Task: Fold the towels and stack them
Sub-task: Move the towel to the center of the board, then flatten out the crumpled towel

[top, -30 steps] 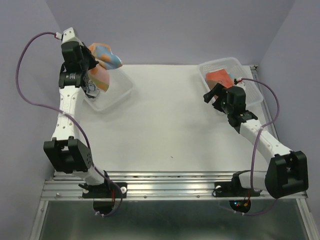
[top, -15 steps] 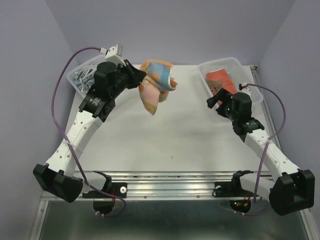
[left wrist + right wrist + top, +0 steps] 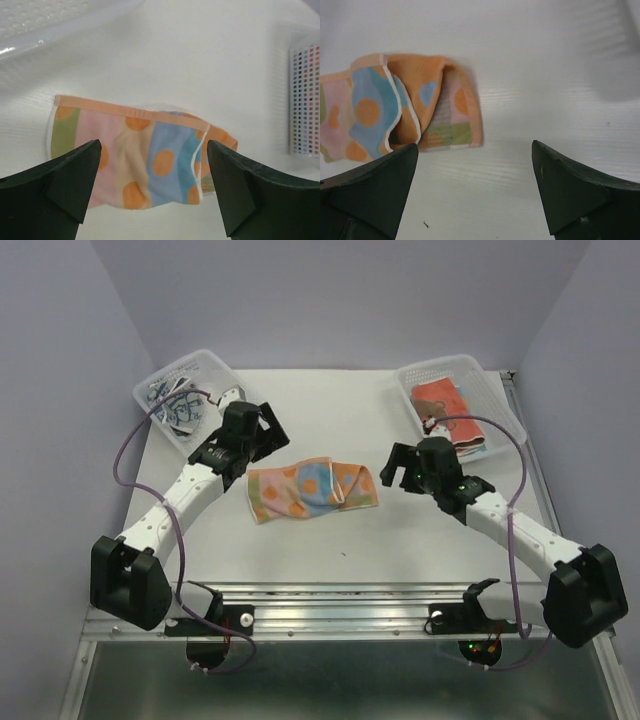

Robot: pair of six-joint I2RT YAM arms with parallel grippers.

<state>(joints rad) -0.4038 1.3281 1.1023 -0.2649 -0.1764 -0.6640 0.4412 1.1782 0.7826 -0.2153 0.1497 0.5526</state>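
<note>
Towel (image 3: 312, 489) is laid rumpled on the table (image 3: 330, 535), long axis 9-to-3 o'clock, flanked by left gripper (image 3: 265, 440) at its 10 o'clock and right gripper (image 3: 392, 470) at 3 o'clock, both spread open, empty, equally near.

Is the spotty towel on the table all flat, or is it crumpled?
Crumpled, not flat. The spotty towel lies loose on the table, with one end flopped over itself, showing layers and crooked edges.

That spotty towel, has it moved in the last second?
Yes. The dotted towel has gone right, away from above the left basket, and now lies on the table, let go by the left gripper.
</note>
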